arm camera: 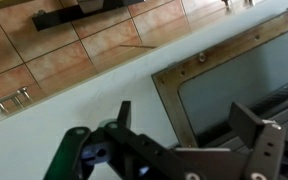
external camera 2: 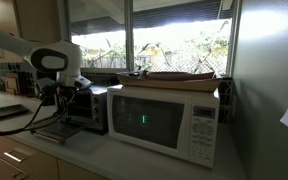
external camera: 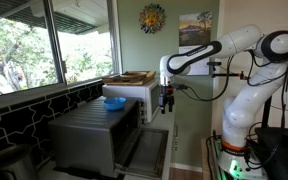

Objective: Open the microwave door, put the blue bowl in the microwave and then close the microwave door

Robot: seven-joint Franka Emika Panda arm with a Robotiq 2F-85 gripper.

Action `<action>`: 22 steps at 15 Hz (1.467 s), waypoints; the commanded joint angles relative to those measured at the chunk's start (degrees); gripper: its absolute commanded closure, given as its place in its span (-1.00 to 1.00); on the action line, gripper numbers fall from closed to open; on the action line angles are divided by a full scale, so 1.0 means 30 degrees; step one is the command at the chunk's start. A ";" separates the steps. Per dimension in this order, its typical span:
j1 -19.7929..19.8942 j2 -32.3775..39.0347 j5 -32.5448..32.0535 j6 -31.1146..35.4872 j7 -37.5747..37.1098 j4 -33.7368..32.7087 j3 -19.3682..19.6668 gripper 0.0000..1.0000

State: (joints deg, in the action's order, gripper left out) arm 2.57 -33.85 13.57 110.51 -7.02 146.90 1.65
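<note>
- One black two-finger gripper (arm camera: 189, 140) hung with its jaws spread wide, pinching nothing.
- Beneath it in the wrist view lay the wide, grey-framed, dark-windowed microwave door (arm camera: 234, 90), apparently folded down open.
- The small round bright-blue bowl (external camera: 114, 102) sat on top of the large boxy brushed-grey microwave (external camera: 84, 135), beside the gripper and apart from it.
- Judgement: fetching the bowl was due. Approach from above, pinch one rim wall, and lift it level, clear of the door.
</note>
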 commanded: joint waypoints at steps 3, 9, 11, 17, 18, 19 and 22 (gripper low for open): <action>-0.0179 0.0012 0.0844 -0.0171 -0.0603 -0.1264 -0.0291 -1.00; -0.0395 0.0412 0.3275 0.1948 -0.2696 -0.1644 -0.0736 -1.00; -0.0599 0.1011 0.4616 0.3125 -0.4799 -0.2376 -0.1511 -1.00; -0.0945 0.2934 0.5971 0.6153 -0.9865 -0.4511 -0.3411 -1.00; -0.1047 0.3238 0.6033 0.6466 -1.0479 -0.4838 -0.3488 -1.00; -0.1121 0.3568 0.5993 0.6736 -1.1053 -0.5210 -0.3565 -1.00; -0.1272 0.4726 0.5843 0.7410 -1.2670 -0.6282 -0.3656 -1.00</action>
State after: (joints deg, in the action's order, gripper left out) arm -0.60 -23.99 30.45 130.60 -40.47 131.61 -9.10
